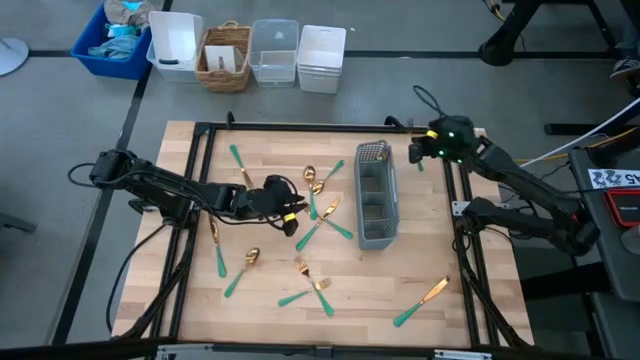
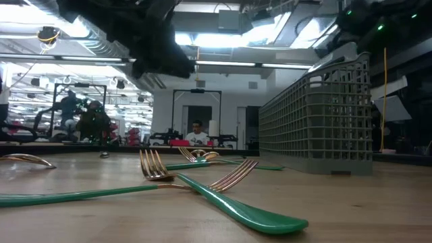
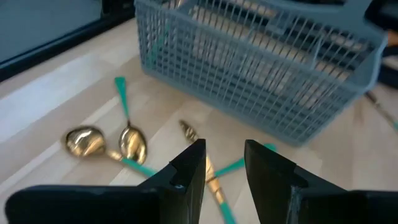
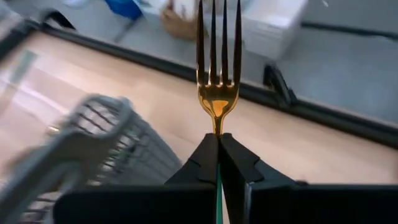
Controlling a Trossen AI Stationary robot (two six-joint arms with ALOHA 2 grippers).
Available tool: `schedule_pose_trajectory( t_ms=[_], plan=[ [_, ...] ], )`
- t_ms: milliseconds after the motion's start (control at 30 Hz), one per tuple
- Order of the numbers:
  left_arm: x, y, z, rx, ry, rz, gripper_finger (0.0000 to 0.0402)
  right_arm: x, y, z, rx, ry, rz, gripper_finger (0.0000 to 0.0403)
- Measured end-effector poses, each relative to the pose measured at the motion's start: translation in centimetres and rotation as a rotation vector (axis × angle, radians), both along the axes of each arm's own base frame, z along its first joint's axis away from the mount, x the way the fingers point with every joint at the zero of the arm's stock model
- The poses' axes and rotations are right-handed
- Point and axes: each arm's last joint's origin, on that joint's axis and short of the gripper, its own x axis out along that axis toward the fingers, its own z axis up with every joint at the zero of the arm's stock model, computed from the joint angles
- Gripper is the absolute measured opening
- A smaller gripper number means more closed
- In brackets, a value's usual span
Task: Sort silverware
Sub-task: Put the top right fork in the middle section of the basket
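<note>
Gold-headed, teal-handled silverware lies scattered flat on the wooden table: crossed forks, a knife, and spoons. My left gripper hovers open over a crossed pile left of the grey mesh caddy; a gold-and-teal piece lies below the gap. My right gripper is raised just right of the caddy's far end, shut on a fork. My right gripper pinches the fork at its neck, where the gold head meets the teal handle, between the two fingertips. The fingers lie along the fork, whose tines point straight out past them. The handle runs back between the fingers. The fork is lifted clear of the table.
Beyond the table's far edge stands a row of bins: a blue one, white ones, a wicker basket and a clear tub. Black frame rails border the table. People show in the room behind.
</note>
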Motion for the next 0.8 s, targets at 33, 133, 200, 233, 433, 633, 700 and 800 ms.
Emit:
schedule_pose_trajectory(
  t_ms=[33,133,200,233,433,633,700,800],
  plan=[
    [0.1,0.0,0.2,0.003,-0.016,-0.003,0.0104,-0.2,0.3,0.4,-0.011,-0.026,0.017,0.0008],
    [0.3,0.0,0.6,0.022,-0.056,-0.015,0.0104,-0.7,1.2,1.5,-0.037,-0.117,0.101,0.0008],
    [0.4,0.0,0.8,0.037,-0.079,-0.023,0.0104,-1.0,1.8,2.1,-0.047,-0.174,0.167,0.0008],
    [0.5,-0.1,0.9,0.039,-0.087,-0.024,0.0104,-1.1,2.1,2.3,-0.054,-0.200,0.197,0.0008],
    [0.6,-0.1,1.2,0.047,-0.116,-0.029,0.0104,-1.5,3.2,3.9,-0.115,-0.338,0.358,0.0008],
    [0.6,-0.1,1.2,0.044,-0.117,-0.027,0.0104,-1.6,3.9,5.3,-0.177,-0.452,0.504,0.0008],
    [0.6,-0.1,1.2,0.046,-0.120,-0.029,0.0104,-1.5,4.0,5.6,-0.193,-0.482,0.561,0.0008],
    [0.7,-0.1,1.5,0.048,-0.146,-0.030,0.0104,-1.4,4.1,6.0,-0.223,-0.513,0.620,0.0007]
  ],
)
